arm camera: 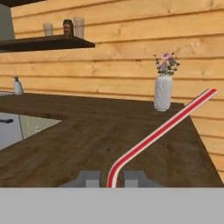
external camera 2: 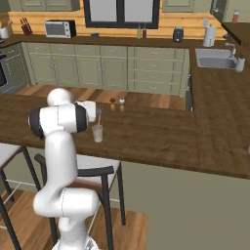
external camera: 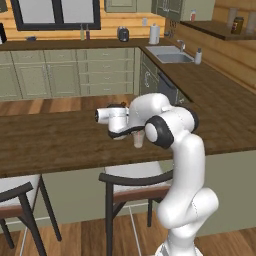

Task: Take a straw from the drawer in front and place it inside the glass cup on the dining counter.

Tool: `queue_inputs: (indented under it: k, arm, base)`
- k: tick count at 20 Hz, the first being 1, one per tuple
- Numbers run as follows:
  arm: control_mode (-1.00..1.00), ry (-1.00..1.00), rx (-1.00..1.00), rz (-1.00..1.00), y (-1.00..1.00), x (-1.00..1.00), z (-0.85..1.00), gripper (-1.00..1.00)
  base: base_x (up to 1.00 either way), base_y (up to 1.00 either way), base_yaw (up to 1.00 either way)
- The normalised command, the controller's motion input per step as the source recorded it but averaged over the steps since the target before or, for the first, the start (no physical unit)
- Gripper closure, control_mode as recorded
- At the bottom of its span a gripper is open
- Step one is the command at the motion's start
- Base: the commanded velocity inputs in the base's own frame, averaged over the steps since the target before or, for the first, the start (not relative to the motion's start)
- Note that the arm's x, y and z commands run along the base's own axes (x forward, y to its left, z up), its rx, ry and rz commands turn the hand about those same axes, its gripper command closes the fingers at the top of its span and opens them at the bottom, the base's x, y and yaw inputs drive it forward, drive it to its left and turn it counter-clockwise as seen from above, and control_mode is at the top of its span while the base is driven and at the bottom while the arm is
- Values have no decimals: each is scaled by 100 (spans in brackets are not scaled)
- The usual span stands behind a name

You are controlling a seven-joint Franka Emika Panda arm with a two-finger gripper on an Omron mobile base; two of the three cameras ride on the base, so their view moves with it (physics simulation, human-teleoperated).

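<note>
One thin red-and-white striped straw (arm camera: 162, 130) sits pinched between the gripper's (arm camera: 111, 179) closed dark fingertips, its lower end inside the small clear glass cup (external camera 2: 97, 133) on the dark wood dining counter (external camera 2: 161, 139).

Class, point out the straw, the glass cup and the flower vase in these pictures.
straw (arm camera: 162, 127), hand view, middle of its striped shaft.
glass cup (external camera 2: 97, 134), right base view, its clear side wall.
flower vase (arm camera: 163, 93), hand view, its white body.

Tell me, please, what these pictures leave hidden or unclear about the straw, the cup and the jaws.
- Left base view: the arm covers most of the glass cup.
- Right base view: whether the straw reaches the cup's bottom is too small to tell.
- Hand view: the straw's lower end is cut off at the bottom.
</note>
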Motion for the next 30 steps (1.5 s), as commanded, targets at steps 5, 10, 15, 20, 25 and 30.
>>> queue_inputs:
  k: [5,10,15,20,25,30]
  arm:
    - [-100,-2,0,0,0,-18,-25,100]
    - [-100,-1,0,0,0,-15,-13,-100]
    - [-100,-1,0,0,0,-16,0,-100]
    - [-100,0,1,0,0,-10,0,-100]
    - [-100,0,10,0,0,-5,0,-100]
    - [-100,7,23,0,0,0,0,-100]
  base:
    - [0,0,0]
    - [0,0,0]
    - [0,0,0]
    - [0,0,0]
    - [0,0,0]
    - [0,0,0]
